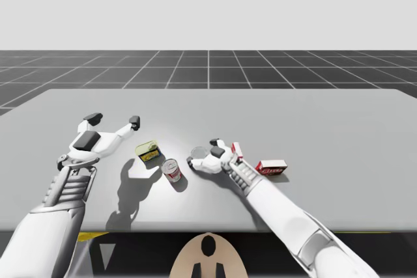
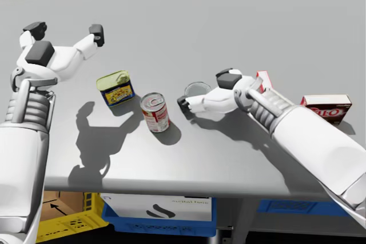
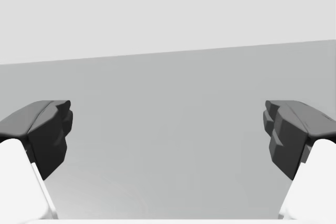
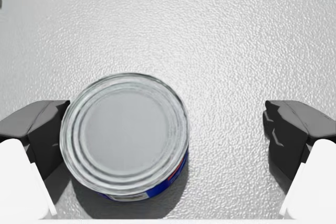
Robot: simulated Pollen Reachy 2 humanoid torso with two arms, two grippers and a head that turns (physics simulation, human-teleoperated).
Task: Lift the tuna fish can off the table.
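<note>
Grey table (image 1: 326, 115) is set over a dark gridded floor. Near its middle a low round silver tuna fish can (image 4: 124, 137) stands upright between the spread fingers of the right gripper (image 4: 168, 129), close against one finger and apart from the other. Left of it stand a red-and-white cylindrical can (image 2: 155, 112) and a yellow-and-blue rectangular tin (image 2: 115, 88). Further left, the left gripper (image 1: 114, 120) is held wide apart, clasping nothing.
</note>
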